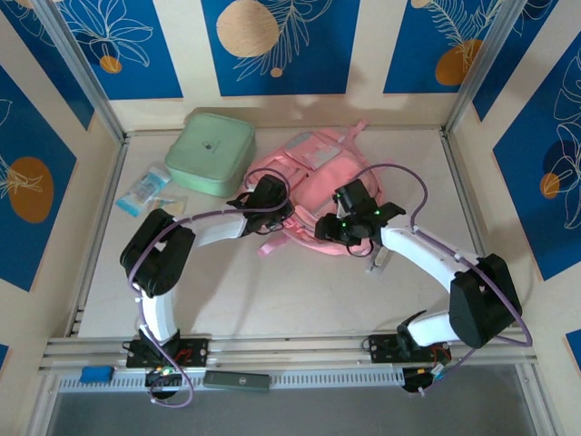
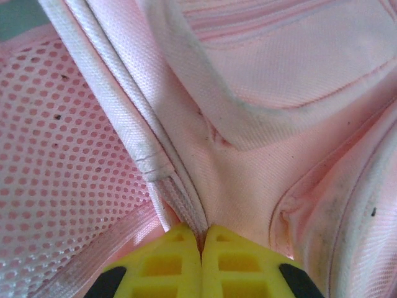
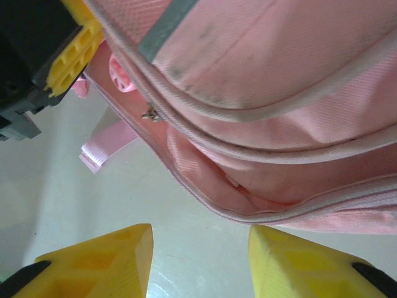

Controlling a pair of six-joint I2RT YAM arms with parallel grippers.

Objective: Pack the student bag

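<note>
The pink student bag [image 1: 313, 173] lies flat at the middle back of the table. My left gripper [image 1: 272, 202] is at the bag's left side, shut on a fold of its pale pink piping [image 2: 144, 146], which runs down between the yellow fingertips [image 2: 201, 239]. A pink mesh panel [image 2: 62, 155] lies left of that seam. My right gripper [image 1: 334, 227] hovers at the bag's near edge. Its yellow fingers [image 3: 200, 248] stand open over bare table, just short of the bag's zipped rim [image 3: 205, 198]. The left gripper's yellow finger [image 3: 71, 56] shows at the upper left of the right wrist view.
A mint green square zip case [image 1: 211, 150] sits behind and left of the bag. A small blue-and-clear packet [image 1: 145, 193] lies at the far left. A loose pink strap [image 3: 99, 149] trails onto the white table [image 1: 300, 291]. Metal rails [image 1: 100, 218] border the table.
</note>
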